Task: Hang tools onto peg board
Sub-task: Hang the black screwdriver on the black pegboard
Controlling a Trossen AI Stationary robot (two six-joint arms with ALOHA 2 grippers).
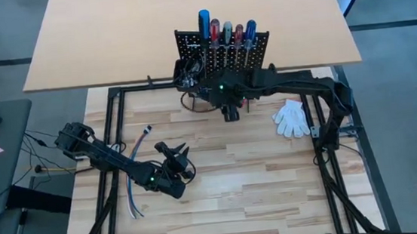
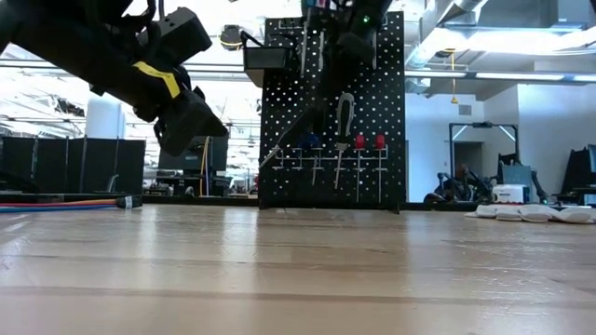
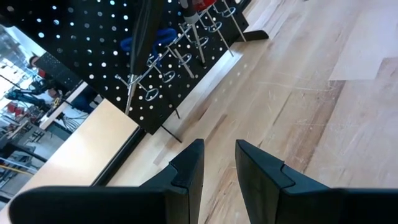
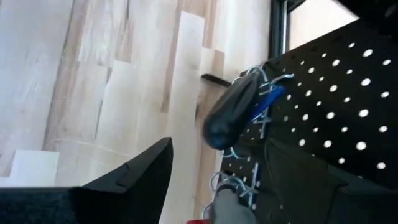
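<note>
Screwdrivers point(image 1: 225, 32) stand in the peg board point(image 1: 222, 51) at the high view's upper centre; the right gripper point(image 1: 229, 113) sits just below it, the left gripper point(image 1: 174, 156) lower left. Left wrist view: fingers point(image 3: 186, 171) narrowly parted, empty. Right wrist view: fingers point(image 4: 146, 168) wide, beside a black handle point(image 4: 230, 112).

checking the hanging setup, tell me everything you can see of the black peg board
The small black perforated metal peg board stands upright on flat feet at the far edge of the light wooden table. Wire ring hooks line its lower front, holding tools with blue and red handles, and more screwdrivers stand along its top rail. A black box bin sits at one upper side. The right hand hovers close before it, open.
</note>
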